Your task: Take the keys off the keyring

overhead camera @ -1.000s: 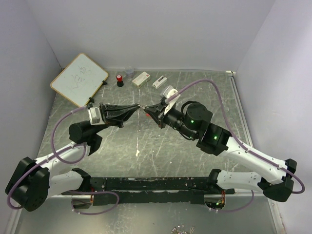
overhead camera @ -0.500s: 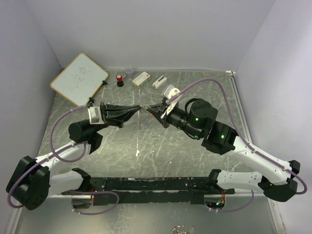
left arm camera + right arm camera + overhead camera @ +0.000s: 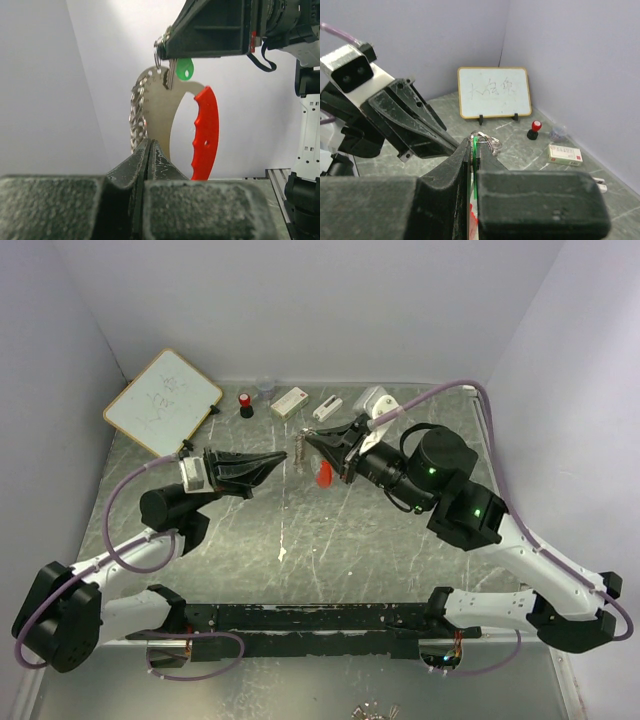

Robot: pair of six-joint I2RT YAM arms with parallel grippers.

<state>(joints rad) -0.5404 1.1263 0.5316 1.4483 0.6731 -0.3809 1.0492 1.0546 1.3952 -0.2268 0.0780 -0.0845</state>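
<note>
risk / left hand (image 3: 282, 457): jaws are pressed flat together, so it can't take a key as it stands. Going in like that likely just shoves the chain (image 3: 136, 117) and sets the bundle swinging.
risk / bundle: everything hangs from one pinch on the keyring (image 3: 159, 48), up off the table (image 3: 340, 540). A slip at that pinch likely drops ring and keys together, nothing separated.
risk / keys: red-handled metal tool and green key (image 3: 184, 67) are both on the ring, so the task looks not yet done. Pulling a key without working the ring open likely twists the ring in the pinch instead of freeing anything.
left hand / state: closed tight, nothing visible between the fingers, looks empty. Top view shows the tip just short of the chain, and its own wrist view puts the chain behind the tip. Contact: cannot tell.
left hand / place: right of the whiteboard (image 3: 162, 402), on the side nearer the arm bases.
keyring / place: further right of the whiteboard than the left hand, held in the air, with chain and red-handled metal tool dangling below it.
right hand (image 3: 309, 441) / state: clamped narrow on the keyring, with the ring loop poking out past the tips. The green key sits right under the pinch. Whether it is caught too: cannot tell.
right hand / place: furthest right of the whiteboard, tips pointing back at the left hand's tips.
</note>
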